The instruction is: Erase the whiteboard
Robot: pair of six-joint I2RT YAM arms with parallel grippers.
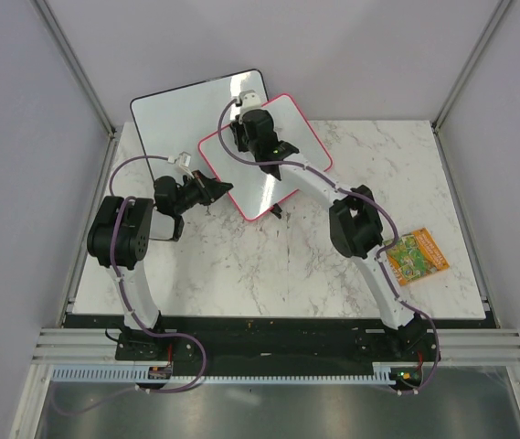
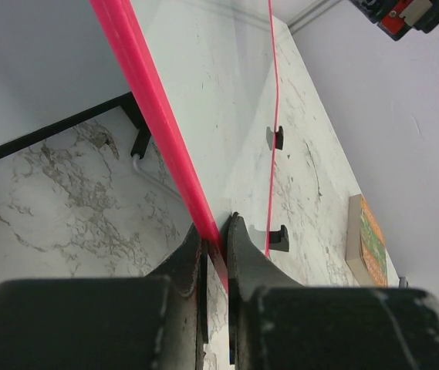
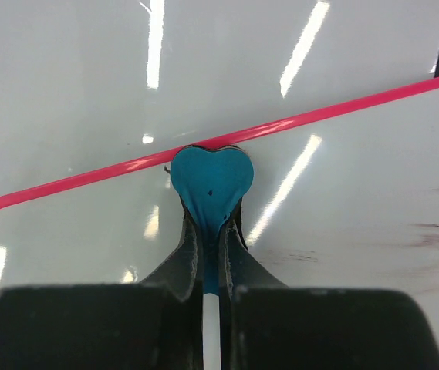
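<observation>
The whiteboard (image 1: 293, 137), pink-red framed, lies slanted at the back middle of the table. My left gripper (image 1: 217, 190) is shut on its lower-left frame edge. In the left wrist view the pink frame (image 2: 150, 100) runs straight between the closed jaws of the left gripper (image 2: 217, 231). My right gripper (image 1: 249, 117) is over the board's far edge, shut on a blue heart-shaped eraser (image 3: 211, 179). The eraser rests against the board surface (image 3: 342, 254) right at the pink frame. Faint smudged marks (image 3: 435, 239) show on the board to the right. The right gripper (image 3: 213, 217) pinches the eraser's narrow end.
A larger black-framed whiteboard (image 1: 182, 110) lies behind and partly under the pink one. A small green and orange printed box (image 1: 415, 256) sits at the right of the marble table (image 1: 278, 265). Two small black feet (image 2: 278, 237) show under the board. Grey walls enclose the table.
</observation>
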